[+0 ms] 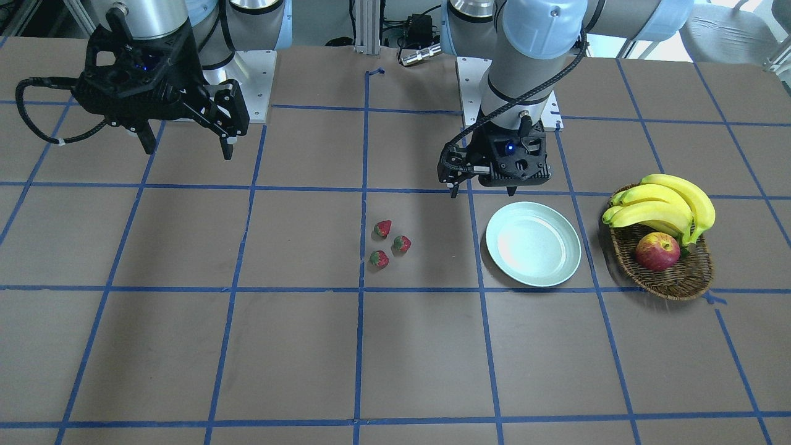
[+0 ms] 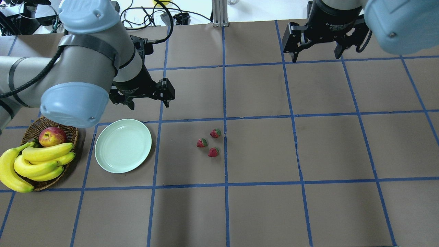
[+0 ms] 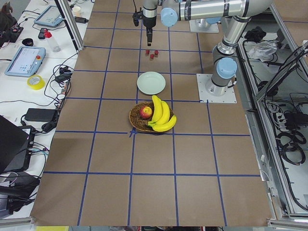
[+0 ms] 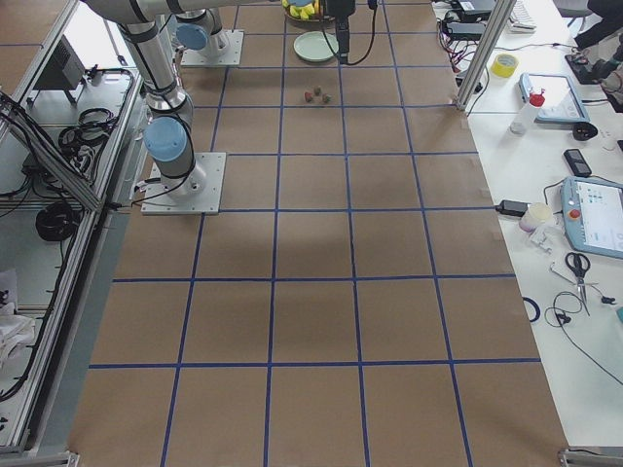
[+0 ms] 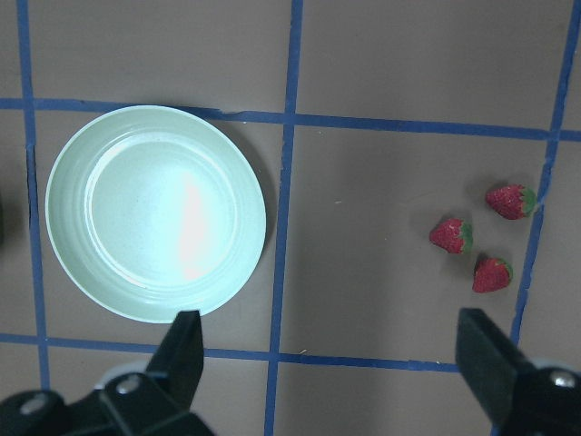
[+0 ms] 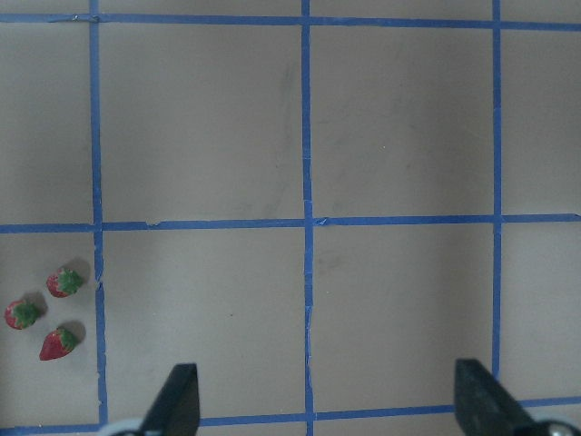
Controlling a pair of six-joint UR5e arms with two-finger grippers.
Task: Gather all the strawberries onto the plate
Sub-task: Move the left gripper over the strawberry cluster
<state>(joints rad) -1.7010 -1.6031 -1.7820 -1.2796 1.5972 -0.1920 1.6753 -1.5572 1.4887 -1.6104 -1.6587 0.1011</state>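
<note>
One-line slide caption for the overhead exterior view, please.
Three strawberries cluster on the table, apart from the empty plate; left tool and right tool hover open, holding nothing.

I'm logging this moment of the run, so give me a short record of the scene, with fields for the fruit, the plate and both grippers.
target fruit: three small red strawberries with green caps, clustered on the brown table, none collected
dish: round pale mint-green plate, empty
left gripper: fingers open, empty, near the plate
right gripper: fingers open, empty, away from the fruit
other: brown wicker basket beside the plate, holding a red-yellow apple and yellow bananas
</note>
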